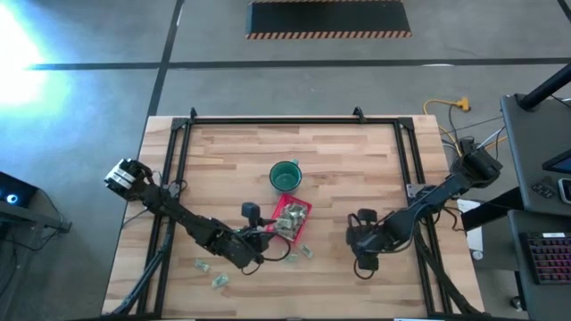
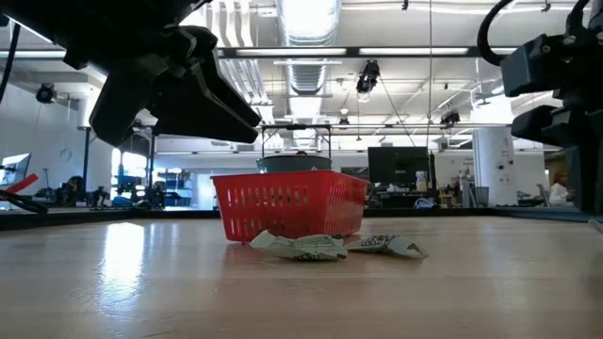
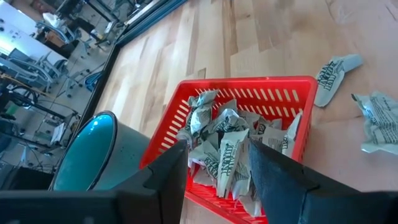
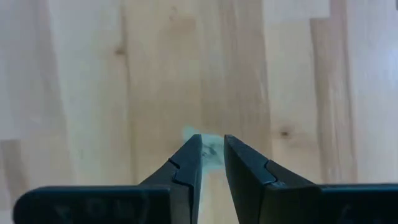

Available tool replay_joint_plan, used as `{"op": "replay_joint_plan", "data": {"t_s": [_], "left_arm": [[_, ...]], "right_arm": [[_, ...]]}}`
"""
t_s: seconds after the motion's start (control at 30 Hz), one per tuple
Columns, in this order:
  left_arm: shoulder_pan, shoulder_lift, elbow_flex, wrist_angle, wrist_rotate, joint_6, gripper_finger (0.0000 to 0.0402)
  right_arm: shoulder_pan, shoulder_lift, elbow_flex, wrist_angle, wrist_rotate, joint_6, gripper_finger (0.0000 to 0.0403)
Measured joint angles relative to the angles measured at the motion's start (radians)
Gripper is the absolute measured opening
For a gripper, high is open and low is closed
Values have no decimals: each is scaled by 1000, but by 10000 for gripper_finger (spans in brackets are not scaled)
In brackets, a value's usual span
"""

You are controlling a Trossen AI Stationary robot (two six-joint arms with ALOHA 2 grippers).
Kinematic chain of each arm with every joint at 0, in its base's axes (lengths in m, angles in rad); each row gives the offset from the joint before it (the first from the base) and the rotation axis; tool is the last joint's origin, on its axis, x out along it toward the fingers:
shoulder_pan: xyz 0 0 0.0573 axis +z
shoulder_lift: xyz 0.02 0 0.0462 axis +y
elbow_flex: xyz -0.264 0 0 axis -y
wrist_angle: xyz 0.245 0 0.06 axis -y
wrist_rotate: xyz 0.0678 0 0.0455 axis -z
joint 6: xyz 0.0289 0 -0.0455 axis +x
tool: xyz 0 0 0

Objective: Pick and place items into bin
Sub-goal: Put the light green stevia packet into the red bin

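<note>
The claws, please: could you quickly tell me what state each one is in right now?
Left claw: open above the red bin, holding nothing.
Right claw: nearly closed around a small wrapped item on the table.

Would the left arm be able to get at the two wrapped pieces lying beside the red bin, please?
Probably yes. The left end effector hangs open over the red bin, and the two wrapped pieces lie on bare wood just past its wall, with nothing on or between them.
</note>
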Motion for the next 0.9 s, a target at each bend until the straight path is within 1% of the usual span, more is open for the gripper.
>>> {"op": "replay_joint_plan", "data": {"t_s": [0.17, 0.43, 0.6, 0.77, 0.9], "left_arm": [[0, 0, -8, 0, 1, -1, 156], [0, -1, -22, 1, 3, -2, 156], [0, -1, -26, 2, 3, -2, 156], [0, -1, -28, 2, 5, -3, 156], [0, -1, -29, 3, 5, -3, 156]], "right_arm": [[0, 3, -17, 8, 30, 6, 61], [0, 5, -43, 58, 36, 8, 85], [0, 5, -69, 67, -8, 63, 96], [0, 5, -89, 70, -30, 104, 104], [0, 5, -91, 72, -35, 107, 107]]}}
